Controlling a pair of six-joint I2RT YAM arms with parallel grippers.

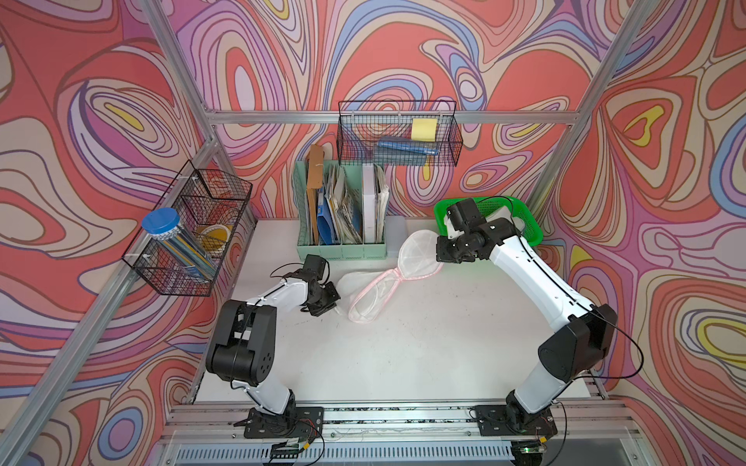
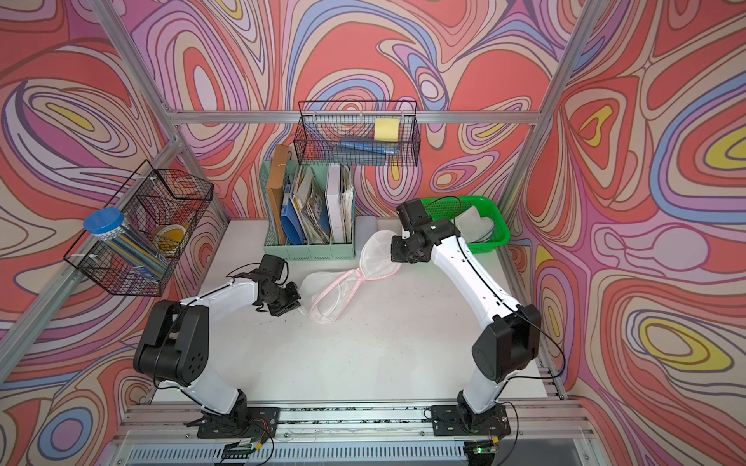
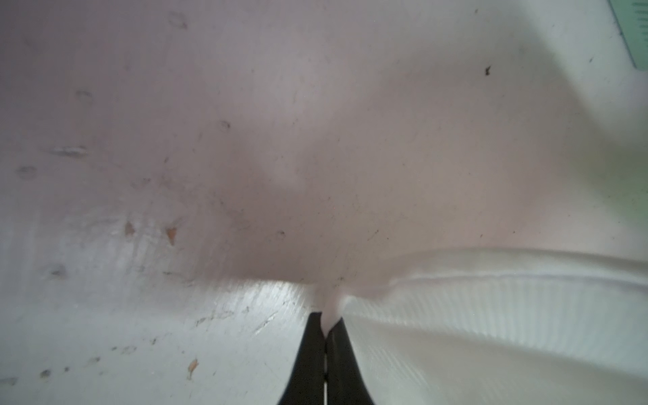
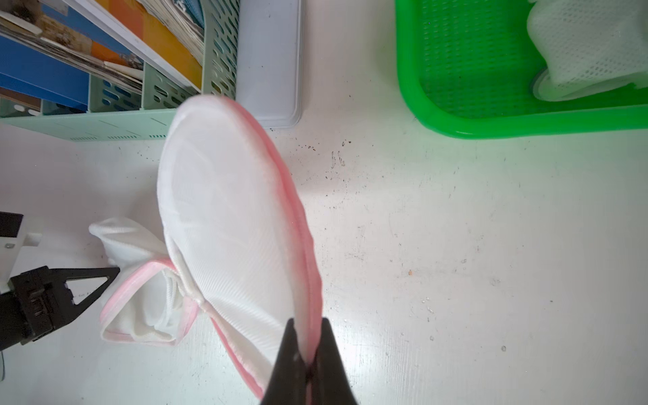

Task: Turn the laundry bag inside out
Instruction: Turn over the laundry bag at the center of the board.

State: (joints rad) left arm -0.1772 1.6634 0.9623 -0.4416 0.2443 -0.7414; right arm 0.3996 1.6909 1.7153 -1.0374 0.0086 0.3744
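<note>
Right wrist view: the laundry bag [image 4: 228,210] is shown as a white mesh pouch with pink trim. One round panel is lifted off the surface [image 4: 420,245] and the rest is left crumpled on it. The bag is placed between the two arms, just in front of the mint file rack [image 4: 105,115] and apart from the green basket [image 4: 456,129]. A twisted waist is formed where the two parts meet.

Trouble is judged most likely at that waist: if the ends are drawn apart, the twist could be tightened and the bag not inverted at all. Only a sliver of material is gripped at each end, so either hold could be lost under tension. The raised panel could also be snagged on the rack, which it is held near.

The right tool [image 4: 308,329] is nearly closed, its jaws pressed on the pink rim of the raised panel. The left tool [image 3: 326,326] is closed tight, a small tuft of fabric at the crumpled end being nipped between its tips.
</note>
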